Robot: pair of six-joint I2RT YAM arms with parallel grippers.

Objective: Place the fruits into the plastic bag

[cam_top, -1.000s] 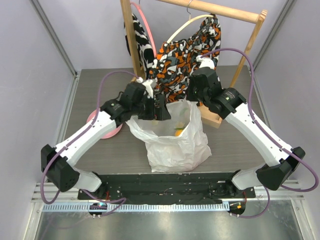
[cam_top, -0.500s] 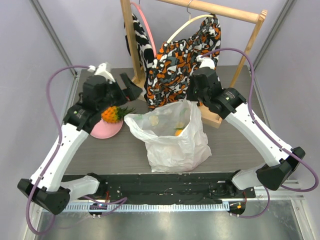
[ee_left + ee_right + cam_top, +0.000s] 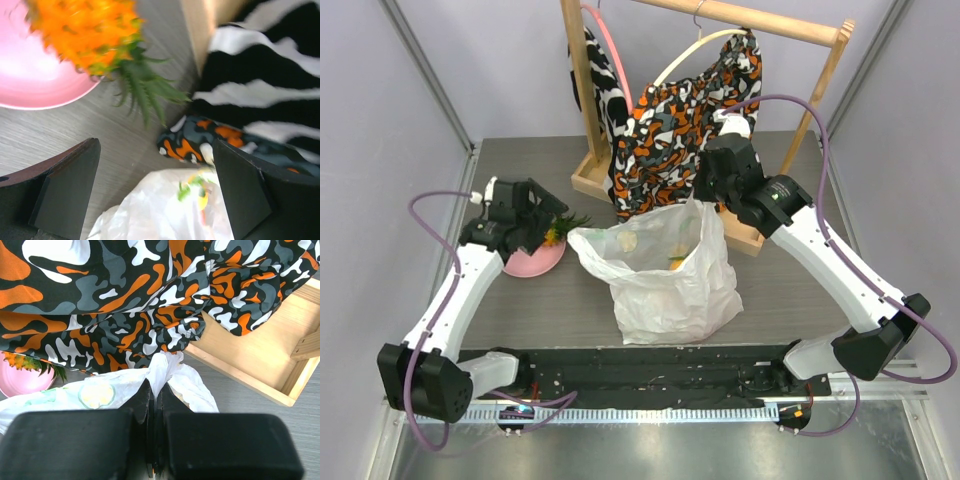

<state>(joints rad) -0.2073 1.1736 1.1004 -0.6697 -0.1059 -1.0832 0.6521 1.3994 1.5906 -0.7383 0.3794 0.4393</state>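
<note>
The orange pineapple (image 3: 556, 229) with its green crown lies on the pink plate (image 3: 525, 264); it also shows in the left wrist view (image 3: 87, 30). My left gripper (image 3: 540, 218) is open and empty, still well above the pineapple, its fingers (image 3: 65, 190) wide apart. The white plastic bag (image 3: 665, 280) stands at mid table with its mouth open, and an orange fruit (image 3: 677, 263) shows inside. My right gripper (image 3: 706, 197) is shut on the bag's far rim (image 3: 162, 367) and holds it up. Other fruits are hidden.
A wooden rack with a box base (image 3: 745, 235) stands at the back. The orange-black-white patterned cloth (image 3: 670, 120) hangs from it, down to the bag's rear edge. A black-and-white cloth (image 3: 265, 75) hangs by the left post. Grey walls close both sides.
My left gripper left the bag's mouth, swung left, and came near the plate, still high above the table. The right gripper and the bag have stayed put.
</note>
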